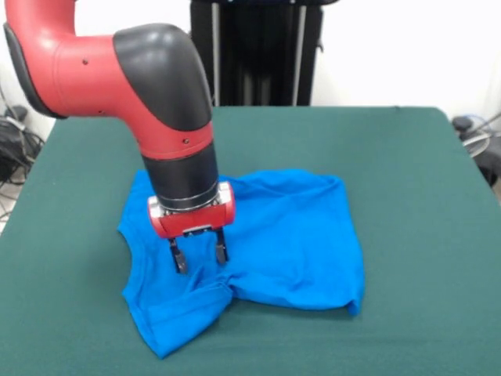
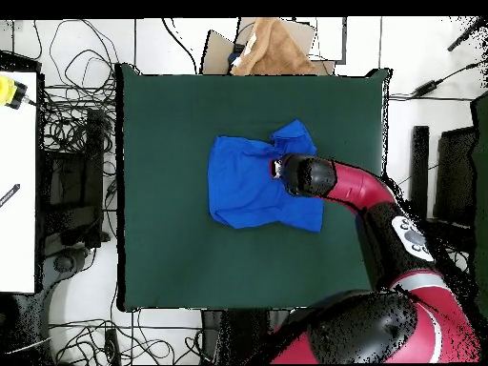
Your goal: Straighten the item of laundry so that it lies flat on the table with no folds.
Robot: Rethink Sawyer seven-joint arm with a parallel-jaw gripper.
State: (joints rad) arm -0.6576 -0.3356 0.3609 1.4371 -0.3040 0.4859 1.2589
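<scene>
The item of laundry, a bright blue short-sleeved T-shirt, lies near the middle of the table, well clear of all four edges. Only plain blue cloth shows; no print is visible. The T-shirt is not flat. Its body forms a rough rectangle, and in the front view a fold runs along the lower hem, with a small bunched corner at the lower right. A sleeve or loose flap sticks out toward the near left corner of the table, and creases gather where this flap meets the body.

The gripper hangs from a red and black arm that comes down over the left part of the shirt in the front view. Its two dark fingers point straight down and stand apart, with a clear gap between them. Their tips are at the cloth, right at the creased spot beside the flap, but they pinch no fabric; whether they touch it cannot be told.

In the overhead view the arm's wrist covers one side of the shirt, and the table is dark green. Beyond one table edge lie a brown cloth and cardboard. Cables trail on the floor beside the table.
</scene>
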